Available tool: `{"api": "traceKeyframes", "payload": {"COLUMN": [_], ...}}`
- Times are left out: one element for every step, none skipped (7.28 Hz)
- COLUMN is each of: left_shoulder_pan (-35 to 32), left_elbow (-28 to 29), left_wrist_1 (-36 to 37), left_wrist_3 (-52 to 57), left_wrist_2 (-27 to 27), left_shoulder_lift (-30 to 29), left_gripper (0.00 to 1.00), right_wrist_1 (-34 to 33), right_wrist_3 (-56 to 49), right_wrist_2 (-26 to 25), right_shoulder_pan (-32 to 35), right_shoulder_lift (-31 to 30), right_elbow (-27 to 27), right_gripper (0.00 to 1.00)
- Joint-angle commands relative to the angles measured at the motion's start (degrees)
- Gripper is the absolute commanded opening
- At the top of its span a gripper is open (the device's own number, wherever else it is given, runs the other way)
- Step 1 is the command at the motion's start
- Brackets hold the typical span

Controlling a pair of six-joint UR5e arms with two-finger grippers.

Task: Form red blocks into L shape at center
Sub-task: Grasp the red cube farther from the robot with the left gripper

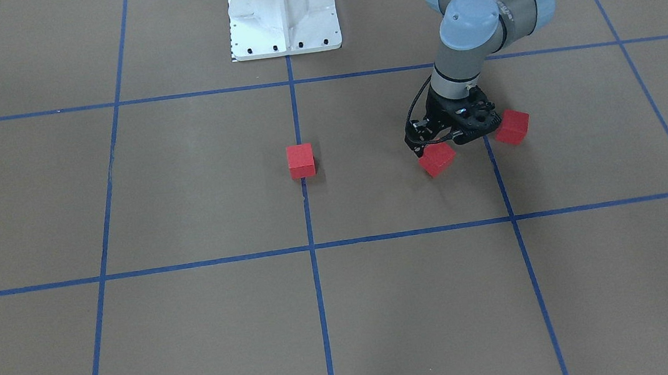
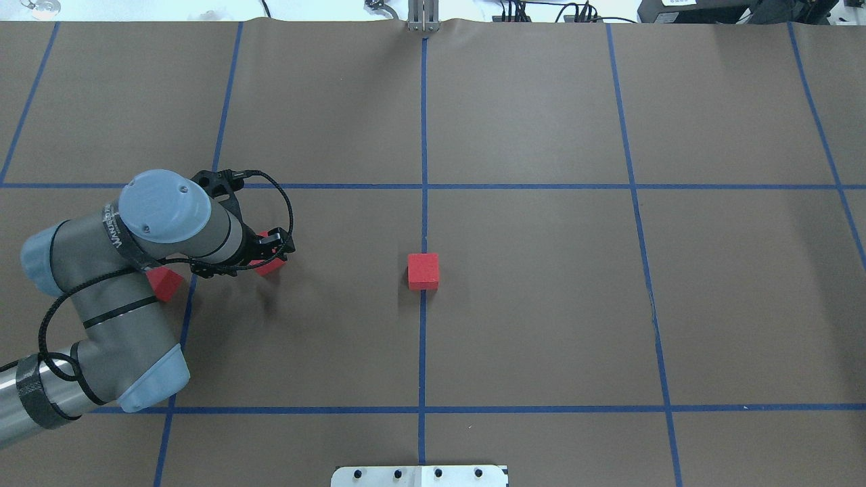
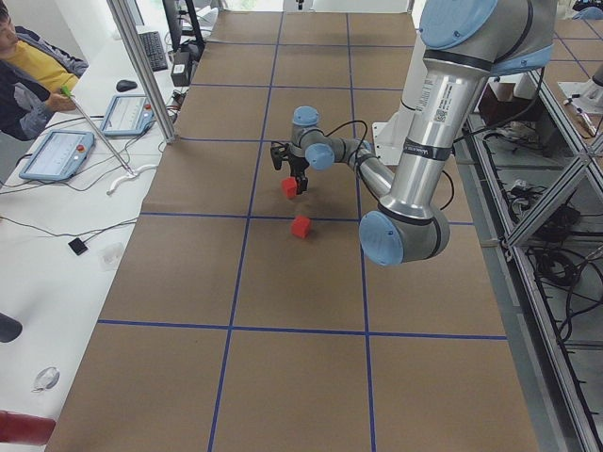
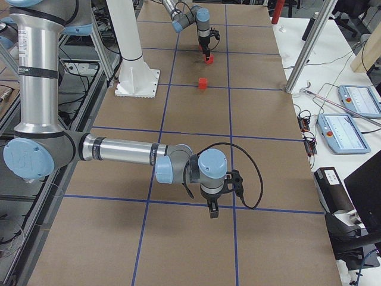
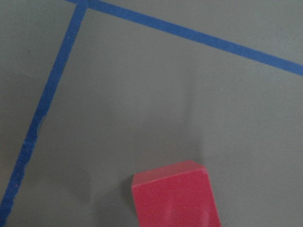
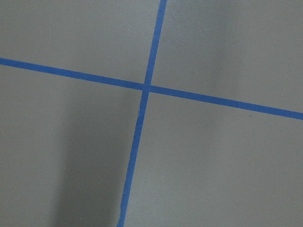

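One red block (image 1: 300, 161) sits on the vertical blue tape line at the center (image 2: 422, 318); it also shows in the overhead view (image 2: 423, 271). My left gripper (image 1: 434, 149) is to its side, over the same grid square, and closing on a second red block (image 1: 439, 161), which fills the bottom of the left wrist view (image 5: 173, 196). The third red block (image 1: 512, 127) lies just left of the gripper, across a blue line. My right gripper (image 4: 213, 212) shows only in the exterior right view, well above a tape line; it is open.
The robot's white base (image 1: 283, 14) stands at the table's edge behind the center. The left arm's elbow (image 2: 101, 318) hangs over the table's left part. The right wrist view shows only a blue tape crossing (image 6: 147, 88). Operators' tablets (image 3: 57, 151) lie on a side bench.
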Motion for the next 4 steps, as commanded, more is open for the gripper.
{"api": "traceKeyframes", "payload": {"left_shoulder_pan": [0.1, 0.0, -0.2, -0.6], "left_elbow": [0.9, 0.8, 0.8, 0.3], "left_wrist_1": [0.2, 0.2, 0.2, 1.5], "left_wrist_3": [0.6, 0.7, 3.4, 5.3], "left_wrist_2": [0.1, 0.2, 0.2, 0.1], "left_shoulder_lift": [-0.1, -0.1, -0.1, -0.2], "left_gripper": [0.72, 0.48, 0.07, 0.00], "right_wrist_1": [0.0, 0.0, 0.0, 0.0], "right_wrist_3": [0.0, -0.1, -0.1, 0.0], "right_wrist_2": [0.0, 0.0, 0.0, 0.0], "right_shoulder_pan": [0.0, 0.0, 0.0, 0.0], "right_shoulder_lift": [-0.1, -0.1, -0.1, -0.4], "right_elbow": [-0.1, -0.1, -0.2, -0.2], "right_gripper": [1.00, 1.00, 1.00, 1.00]}}
